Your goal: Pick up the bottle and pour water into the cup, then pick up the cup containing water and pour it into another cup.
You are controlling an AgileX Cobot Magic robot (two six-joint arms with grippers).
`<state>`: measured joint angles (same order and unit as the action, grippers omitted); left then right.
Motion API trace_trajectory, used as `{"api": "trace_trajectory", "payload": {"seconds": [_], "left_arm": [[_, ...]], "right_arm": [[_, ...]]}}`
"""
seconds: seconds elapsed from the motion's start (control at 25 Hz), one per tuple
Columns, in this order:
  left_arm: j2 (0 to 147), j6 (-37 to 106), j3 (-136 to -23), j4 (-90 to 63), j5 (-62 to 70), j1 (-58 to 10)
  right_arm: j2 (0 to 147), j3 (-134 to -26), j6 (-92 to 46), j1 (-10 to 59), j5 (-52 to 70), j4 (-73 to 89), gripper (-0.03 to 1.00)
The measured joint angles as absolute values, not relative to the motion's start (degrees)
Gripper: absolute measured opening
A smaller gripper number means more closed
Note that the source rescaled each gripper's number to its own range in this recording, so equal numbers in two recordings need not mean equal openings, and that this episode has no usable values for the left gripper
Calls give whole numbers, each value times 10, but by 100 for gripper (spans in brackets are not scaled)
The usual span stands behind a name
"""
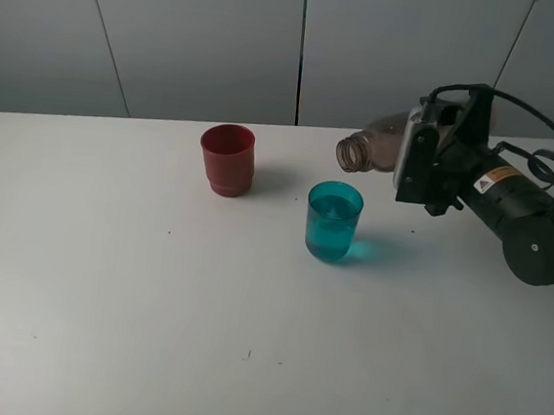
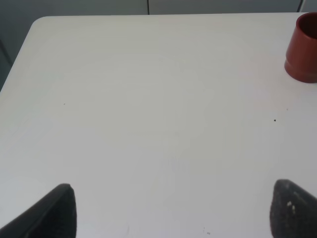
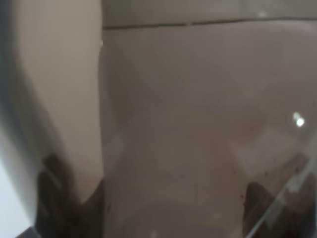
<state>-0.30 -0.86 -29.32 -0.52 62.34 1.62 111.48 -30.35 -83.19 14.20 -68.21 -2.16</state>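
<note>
Right jaws clamped on the bottle (image 1: 376, 146) round its body, holding it tipped near level in the air, mouth just above and beside the cup (image 1: 333, 223); left jaws apart, empty, over the bare surface (image 1: 150, 303). Cup stands upright mid-surface, looks well filled w/ water, so prob. weighty and sloshy; smooth tapered wall likely slippery, thin plastic may flex; best taken mid-wall, firm but not crushing, kept upright until over the red cup (image 1: 228, 160).
</note>
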Motion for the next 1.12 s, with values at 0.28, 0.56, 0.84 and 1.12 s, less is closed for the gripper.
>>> {"api": "trace_trajectory", "payload": {"seconds": [0.28, 0.56, 0.84, 1.12], "left_arm": [[-3, -9, -293, -5, 623, 16], [-3, -9, -293, -5, 623, 16], [-3, -9, -293, -5, 623, 16], [-3, -9, -293, -5, 623, 16]], "right_arm": [[1115, -302, -538, 142, -682, -20, 4], [1115, -302, -241, 132, -682, -4, 4], [1115, -340, -36, 74, -647, -70, 4], [1136, -420, 51, 30, -580, -204, 4]]}}
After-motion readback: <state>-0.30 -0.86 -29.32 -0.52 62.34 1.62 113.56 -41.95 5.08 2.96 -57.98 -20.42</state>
